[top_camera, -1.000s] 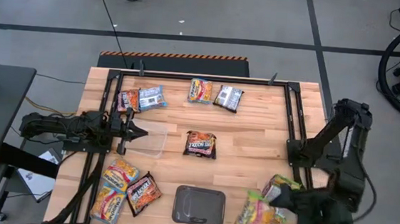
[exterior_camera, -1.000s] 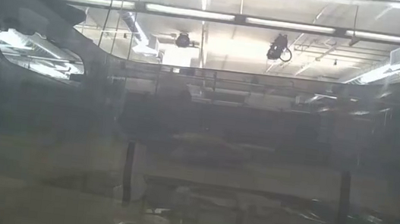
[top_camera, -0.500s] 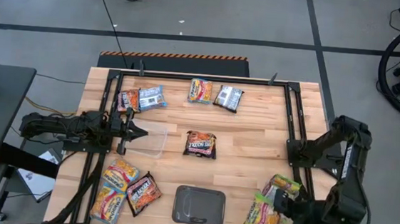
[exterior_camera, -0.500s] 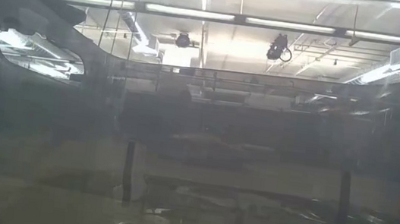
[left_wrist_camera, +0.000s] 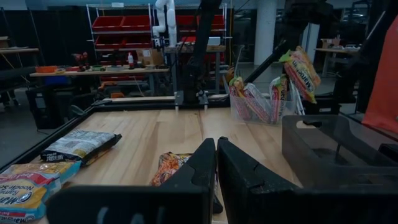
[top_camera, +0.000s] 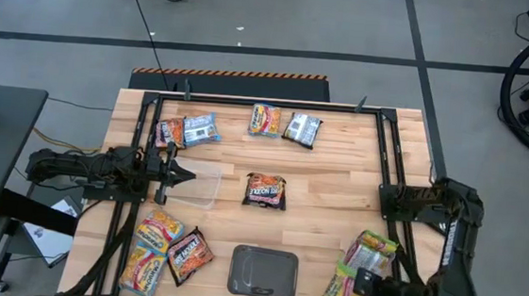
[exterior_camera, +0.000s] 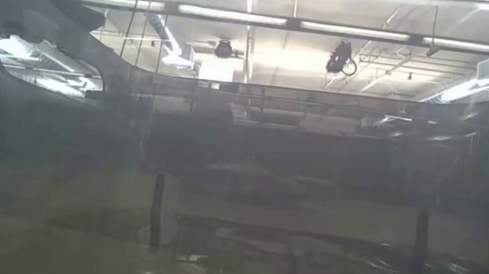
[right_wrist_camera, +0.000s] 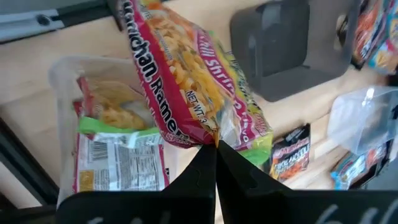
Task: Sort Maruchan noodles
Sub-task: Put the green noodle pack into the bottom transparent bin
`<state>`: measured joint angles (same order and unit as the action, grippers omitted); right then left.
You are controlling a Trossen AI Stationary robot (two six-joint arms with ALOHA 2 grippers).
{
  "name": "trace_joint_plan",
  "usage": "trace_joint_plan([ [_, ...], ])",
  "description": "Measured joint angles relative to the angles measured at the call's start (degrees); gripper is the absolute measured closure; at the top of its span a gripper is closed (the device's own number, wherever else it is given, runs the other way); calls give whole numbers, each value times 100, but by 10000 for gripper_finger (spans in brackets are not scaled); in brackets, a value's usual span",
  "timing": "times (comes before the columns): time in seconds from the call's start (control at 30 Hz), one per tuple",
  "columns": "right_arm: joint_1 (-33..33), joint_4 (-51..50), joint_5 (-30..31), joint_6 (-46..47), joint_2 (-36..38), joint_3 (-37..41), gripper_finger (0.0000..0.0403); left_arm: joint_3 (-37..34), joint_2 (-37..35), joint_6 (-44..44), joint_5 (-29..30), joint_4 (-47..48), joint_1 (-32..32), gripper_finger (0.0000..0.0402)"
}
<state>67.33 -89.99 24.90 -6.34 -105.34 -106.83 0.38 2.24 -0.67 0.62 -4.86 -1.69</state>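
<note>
Right gripper [right_wrist_camera: 216, 149] is pinched on just the edge of a yellow-green noodle packet [right_wrist_camera: 193, 87], hanging over the tub [right_wrist_camera: 62, 87] at the tabletop's near right corner. Thin grip, so it could slip or miss. Left gripper [left_wrist_camera: 216, 152] closed, empty, at left edge.

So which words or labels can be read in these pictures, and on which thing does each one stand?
"Ramen", after a cut-off "...chan": on the yellow-green packet held by the right pincer.
"NET WT": on the same packet.
Large white letters on the dark packet at the table's middle: too blurred to read.
The other packets' print: too small.
</note>
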Motion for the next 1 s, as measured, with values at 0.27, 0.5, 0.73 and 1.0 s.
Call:
trace_joint_plan([
  [0.27,473,13,52,1044,378,376,398,0,-2,2,1,0,1,377],
  [0.5,688,-9,-304,1897,827,1649,398,0,0,2,-2,4,-1,377],
  [0.73,693,-27,-274,1675,1229,2030,398,-1,0,2,-1,3,0,377],
  [1.0,707,468,-537,978,845,2117,398,-1,-1,0,0,3,-1,377],
])
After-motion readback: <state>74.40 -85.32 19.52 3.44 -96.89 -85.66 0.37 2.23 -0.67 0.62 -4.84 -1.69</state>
